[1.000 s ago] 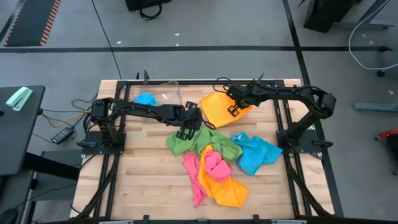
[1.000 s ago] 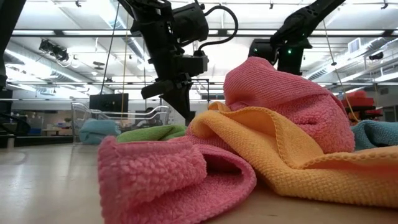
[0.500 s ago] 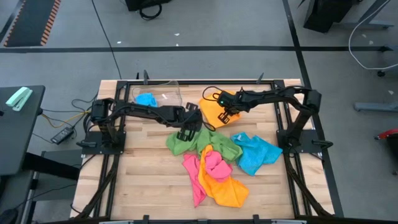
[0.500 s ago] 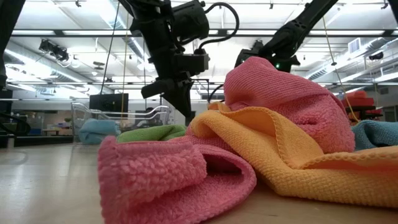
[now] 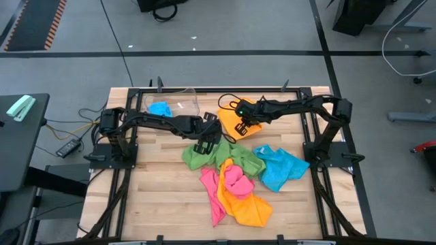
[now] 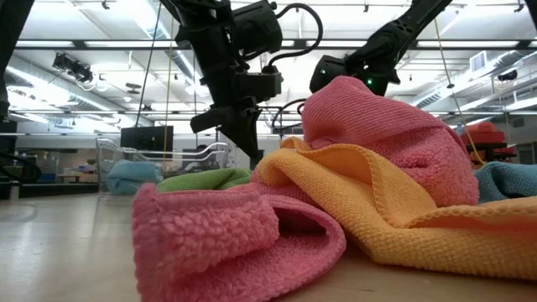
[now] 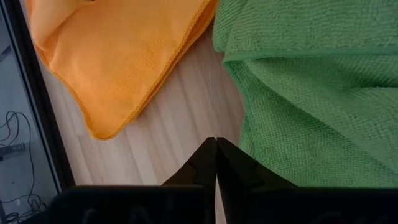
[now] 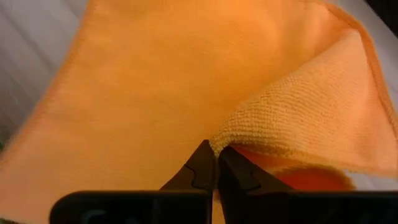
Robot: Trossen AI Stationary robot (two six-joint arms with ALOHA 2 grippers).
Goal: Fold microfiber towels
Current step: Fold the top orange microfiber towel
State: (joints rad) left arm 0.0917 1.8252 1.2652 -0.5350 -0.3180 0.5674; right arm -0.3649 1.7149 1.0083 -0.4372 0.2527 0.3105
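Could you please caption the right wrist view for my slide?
Right claw shut on a folded-over edge of the orange towel.

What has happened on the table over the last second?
The right gripper, pinching a corner of the orange towel, pulled it leftward over itself, folding the cloth smaller. The left gripper closed, empty, and stayed beside the green towel. The heap of pink, orange and blue towels did not move.

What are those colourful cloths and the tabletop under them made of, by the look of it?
The pink towel and the orange towel look like soft microfiber: a fuzzy looped pile with stitched edges, draping in loose folds. The tabletop appears to be pale wooden planks with a smooth matt finish; grain lines and seams show. The right pincer is shut on another orange towel.
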